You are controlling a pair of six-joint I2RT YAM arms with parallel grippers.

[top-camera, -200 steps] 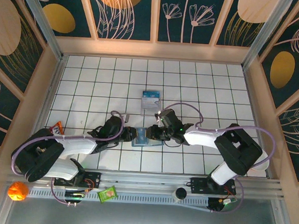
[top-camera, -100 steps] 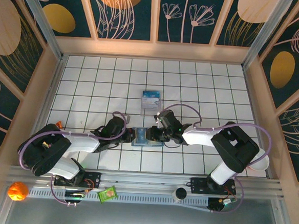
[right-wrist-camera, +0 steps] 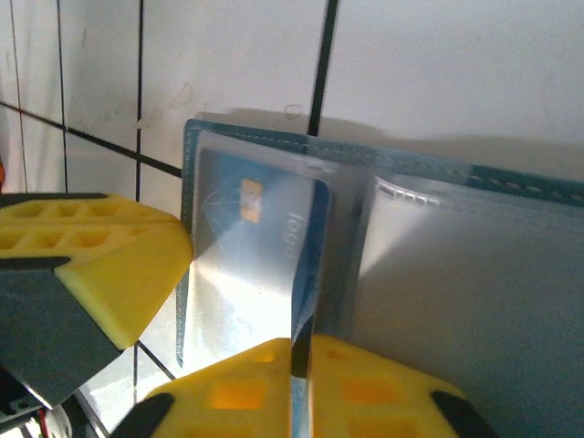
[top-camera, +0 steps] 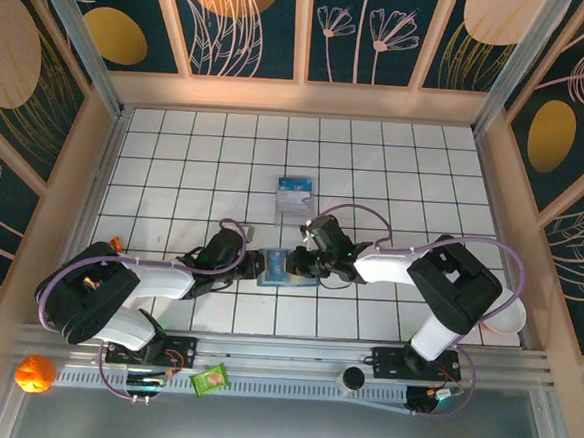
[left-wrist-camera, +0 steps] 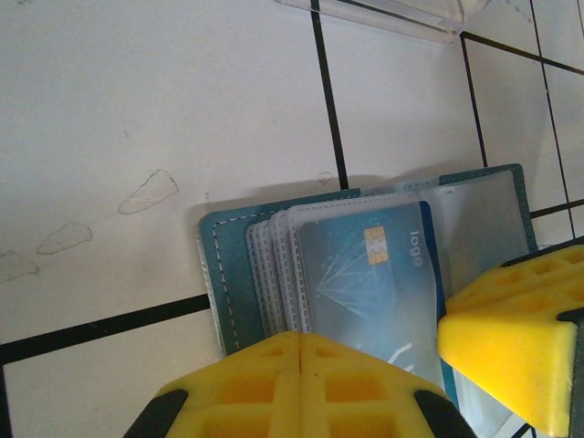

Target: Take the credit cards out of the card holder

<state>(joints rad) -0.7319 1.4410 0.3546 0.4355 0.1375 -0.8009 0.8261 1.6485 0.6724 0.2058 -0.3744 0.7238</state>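
The teal card holder [top-camera: 275, 269] lies open on the white tiled floor between both grippers. Its clear sleeves [left-wrist-camera: 274, 265] fan out, and a blue credit card [left-wrist-camera: 370, 278] with a gold chip sits in the top one. My left gripper [left-wrist-camera: 301, 345] is shut, its yellow fingertips resting over the holder's near edge with nothing visible between them. My right gripper [right-wrist-camera: 301, 351] is shut on the raised edge of the credit card [right-wrist-camera: 260, 246], next to the empty clear pocket [right-wrist-camera: 456, 292]. In the top view the left gripper [top-camera: 259, 265] and right gripper [top-camera: 300, 264] flank the holder.
A clear plastic case [top-camera: 295, 196] with a blue-and-white insert lies one tile beyond the holder, its edge also in the left wrist view [left-wrist-camera: 383, 14]. An orange ball [top-camera: 35, 372] and a green packet [top-camera: 210, 379] sit on the near rail. Wooden walls ring the floor.
Both grippers have closed. The right one has pinched the card's edge. The left arm's elbow has shifted in towards the holder.
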